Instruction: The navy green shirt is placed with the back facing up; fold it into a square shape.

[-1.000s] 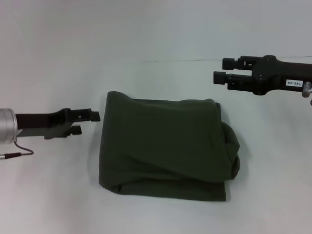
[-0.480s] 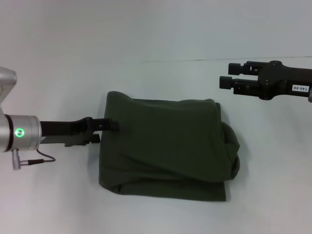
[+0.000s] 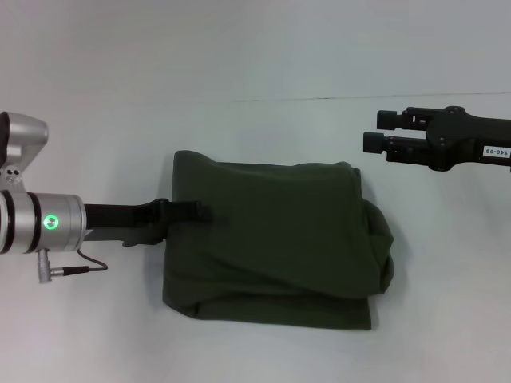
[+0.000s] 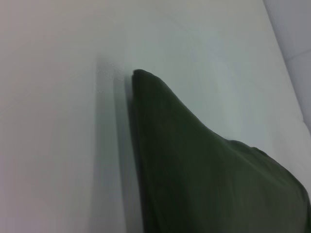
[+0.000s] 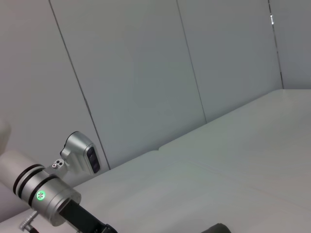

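Observation:
The navy green shirt (image 3: 271, 239) lies folded into a rough square in the middle of the white table (image 3: 88, 335), plain side up, with a bunched lump at its right edge. My left gripper (image 3: 190, 220) reaches in from the left at the shirt's left edge. Its upper finger (image 3: 196, 212) lies over the cloth, its lower one is tucked under it, and the jaws stand apart. The left wrist view shows the shirt (image 4: 209, 170) close up. My right gripper (image 3: 375, 130) is open and empty, raised off the table beyond the shirt's upper right corner.
The table's far edge meets a pale panelled wall (image 3: 255, 48). The right wrist view shows that wall (image 5: 146, 73) and my left arm's silver wrist (image 5: 48, 194).
My left gripper has moved right, from beside the shirt onto its left edge. My right gripper has drawn back to the right, away from the shirt.

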Controlling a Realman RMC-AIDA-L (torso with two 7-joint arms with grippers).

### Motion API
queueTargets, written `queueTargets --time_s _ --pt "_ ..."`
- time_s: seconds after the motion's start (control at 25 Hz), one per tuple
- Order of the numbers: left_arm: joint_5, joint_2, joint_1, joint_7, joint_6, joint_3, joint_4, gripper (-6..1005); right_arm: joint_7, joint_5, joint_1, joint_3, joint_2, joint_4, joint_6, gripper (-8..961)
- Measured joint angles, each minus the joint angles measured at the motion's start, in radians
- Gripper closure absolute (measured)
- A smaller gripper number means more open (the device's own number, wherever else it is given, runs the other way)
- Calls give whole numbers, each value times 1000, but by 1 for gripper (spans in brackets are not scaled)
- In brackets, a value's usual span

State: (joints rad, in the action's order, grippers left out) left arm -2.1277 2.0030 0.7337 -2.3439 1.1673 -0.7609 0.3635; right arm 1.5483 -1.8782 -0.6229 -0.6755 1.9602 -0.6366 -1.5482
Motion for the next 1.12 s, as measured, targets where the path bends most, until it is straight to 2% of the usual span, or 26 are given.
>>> queueTargets --time_s 0.48,0.88,1.12 --pt "2 14 7 -10 17 0 -3 127 -2 1 3 -5 -1 2 -5 286" --pt "1 12 3 -25 19 -10 -5 333 -4 3 2 -1 3 2 -6 284" --pt "4 8 -1 -18 26 -10 -2 575 -4 3 2 0 2 2 4 283"
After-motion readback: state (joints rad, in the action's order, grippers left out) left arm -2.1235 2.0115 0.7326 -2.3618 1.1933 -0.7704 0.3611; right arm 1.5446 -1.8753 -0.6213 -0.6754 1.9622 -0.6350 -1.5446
